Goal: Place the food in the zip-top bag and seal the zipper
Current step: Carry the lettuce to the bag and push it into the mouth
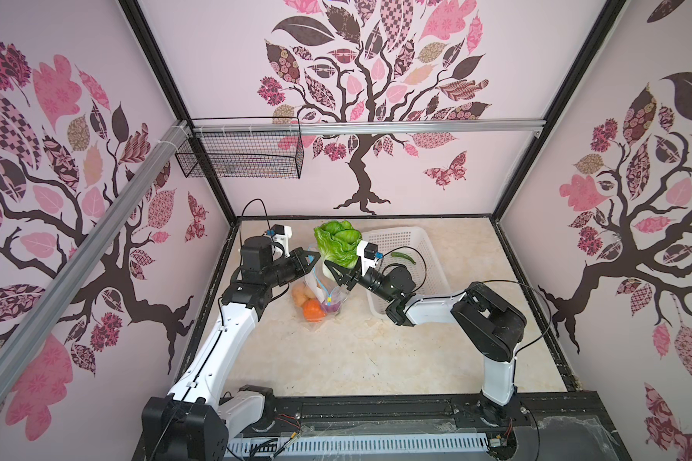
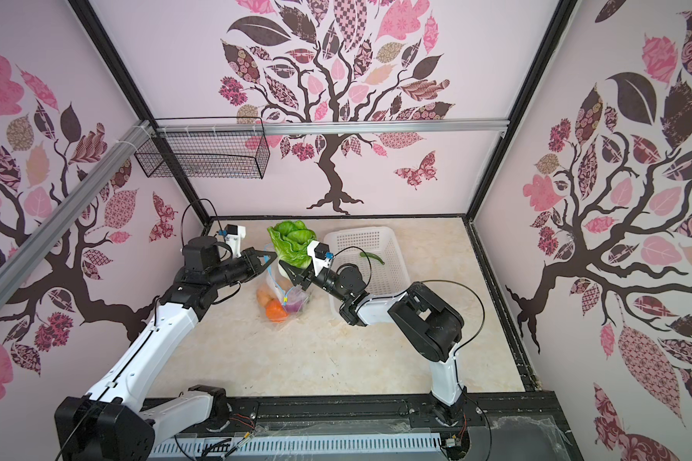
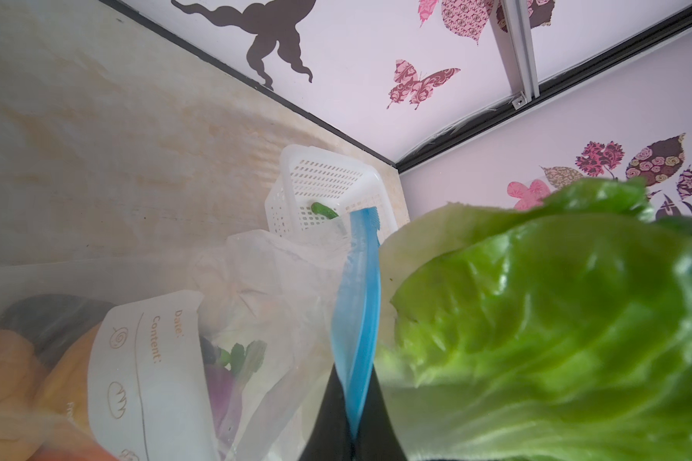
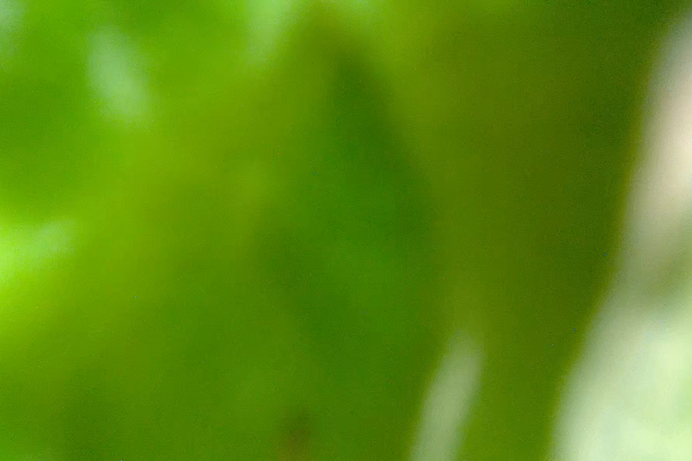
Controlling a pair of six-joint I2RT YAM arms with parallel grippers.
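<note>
We see the left gripper (image 3: pixel 354 403) clamped tight on the light blue zipper (image 3: pixel 358 303), with the strip pinched between its black fingers and the mouth of the zip-top bag (image 1: pixel 316 293) lifted off the table (image 1: pixel 356 351). The lower part of the bag rests on the table between the two arms. Through the clear plastic we make out a pumpkin (image 1: pixel 313 310), potatoes (image 1: pixel 299 295) and a purple onion (image 1: pixel 330 306). The yellow slider (image 1: pixel 329 298) hangs on the strip lower down. The right gripper (image 1: pixel 336 277) has its jaws spread wide around the pale base of the cabbage (image 1: pixel 338 241) and holds it upright just above the bag's mouth. Its leaves fill the right wrist view. Behind that arm stands the white basket (image 1: pixel 400 243), with a small green pod (image 1: pixel 404 257) inside
</note>
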